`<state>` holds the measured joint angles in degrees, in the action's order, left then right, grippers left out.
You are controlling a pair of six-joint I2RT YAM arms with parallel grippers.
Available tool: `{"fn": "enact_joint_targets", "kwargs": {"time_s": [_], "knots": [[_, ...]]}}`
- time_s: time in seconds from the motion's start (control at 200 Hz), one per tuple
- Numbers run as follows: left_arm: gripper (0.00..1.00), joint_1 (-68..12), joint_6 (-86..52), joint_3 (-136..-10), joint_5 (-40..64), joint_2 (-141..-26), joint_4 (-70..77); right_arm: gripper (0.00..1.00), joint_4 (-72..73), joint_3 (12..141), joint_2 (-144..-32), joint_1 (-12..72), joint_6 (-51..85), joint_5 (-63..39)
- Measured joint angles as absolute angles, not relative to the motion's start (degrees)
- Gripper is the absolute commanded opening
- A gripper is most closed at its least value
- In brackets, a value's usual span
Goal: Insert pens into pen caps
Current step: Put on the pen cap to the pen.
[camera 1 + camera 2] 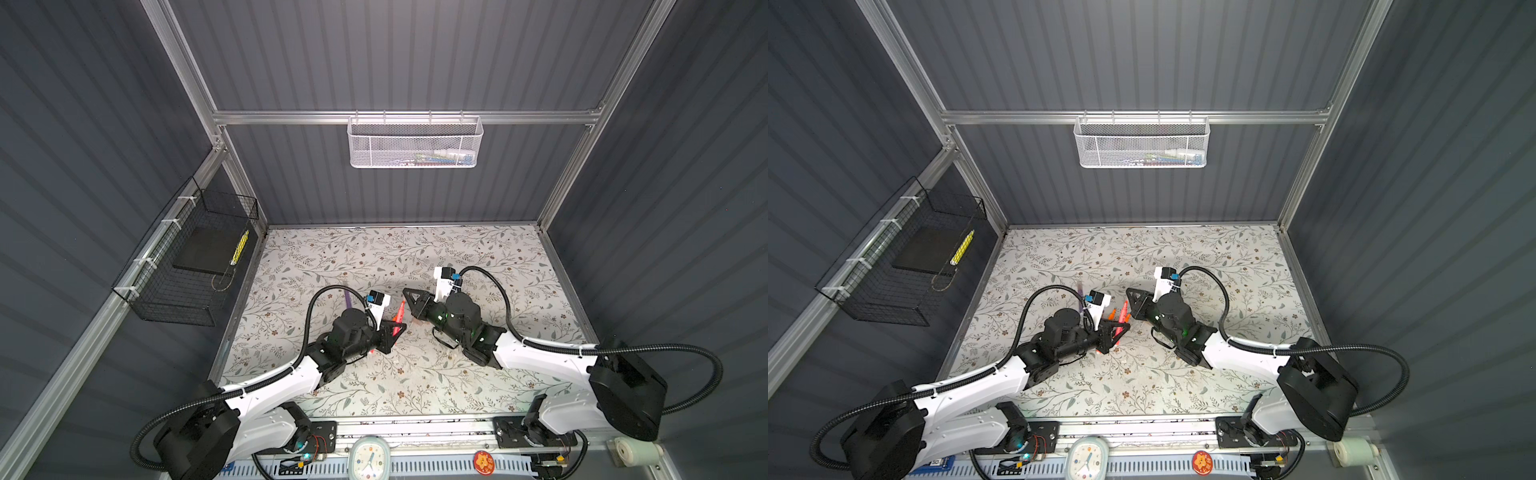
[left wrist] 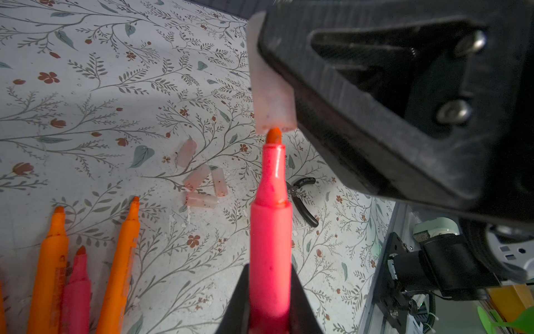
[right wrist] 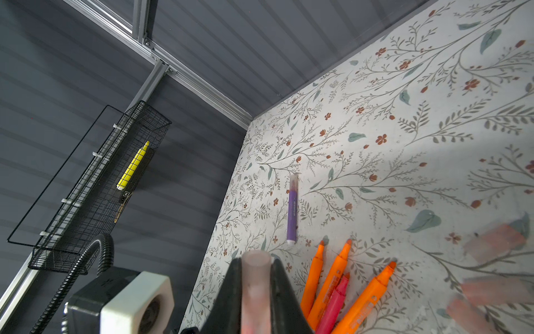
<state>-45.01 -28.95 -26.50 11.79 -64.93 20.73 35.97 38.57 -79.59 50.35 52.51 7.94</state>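
while both arms stretch in low from the near edge of the flowered surface (image 1: 436, 257), their hands meet almost tip to tip near its middle in both top views. the left arm (image 1: 286, 376) runs forward and inward, forearm close to the surface. the left hand (image 1: 394, 329) points away and toward the other arm, closed on a pink-red pen (image 1: 400, 312) that sticks out past its fingers. the right arm (image 1: 536, 353) comes in from the opposite side with its wrist bent. the right hand (image 1: 409, 296) points back across, just beyond the pen's end; what it grips is too small to tell there. a purple pen (image 1: 347, 296) lies beyond the left wrist.

from the left wrist, two black fingers (image 2: 238, 303) clamp the pink-red pen's barrel, which stands straight out from them with its orange tip bare. that tip sits right at the open mouth of a pale pen cap (image 2: 271, 95) pinched in the right hand; whether it has entered i cannot tell. on the surface four loose caps (image 2: 202, 200) lie clustered, black-handled pliers (image 2: 302, 202) near them. uncapped orange pens (image 2: 121, 260) lie side by side with a loose pink pen (image 2: 76, 289), well apart from the caps.

from the right wrist, the right hand's fingers (image 3: 284, 300) are shut on the cap, which lies lengthwise between them. three orange pens and the pink one fan out just beside the hand. the purple pen lies apart from them, a clear cap over one end. a black wire basket (image 3: 95, 202) on the wall holds a yellow marker (image 3: 133, 166).
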Motion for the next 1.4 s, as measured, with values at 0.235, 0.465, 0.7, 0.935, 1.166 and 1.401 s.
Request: {"fn": "enact_joint_targets", "kwargs": {"time_s": [0.235,0.465,0.7,0.935,1.166,1.401], "knots": [[0.00,-45.0,-29.0,-26.5,11.4,-64.9,20.6,0.00,36.6,38.2,-79.6,51.1,52.6,7.6],[0.00,-45.1,-28.9,-26.5,11.1,-65.2,20.3,0.00,37.3,36.8,-79.6,52.6,53.6,7.7],[0.00,-45.1,-28.6,-26.6,9.5,-64.4,19.2,0.00,39.0,36.4,-80.3,52.9,53.6,7.6],[0.00,-44.9,-27.2,-28.5,8.3,-63.5,14.5,0.00,44.9,34.5,-81.7,53.4,53.1,7.1],[0.00,-44.7,-24.5,-32.3,8.0,-63.5,9.3,0.00,49.9,33.1,-81.7,53.8,51.8,8.3],[0.00,-43.0,-21.2,-34.8,10.4,-63.1,5.3,0.00,54.2,32.1,-82.1,53.8,50.7,7.9]]}}
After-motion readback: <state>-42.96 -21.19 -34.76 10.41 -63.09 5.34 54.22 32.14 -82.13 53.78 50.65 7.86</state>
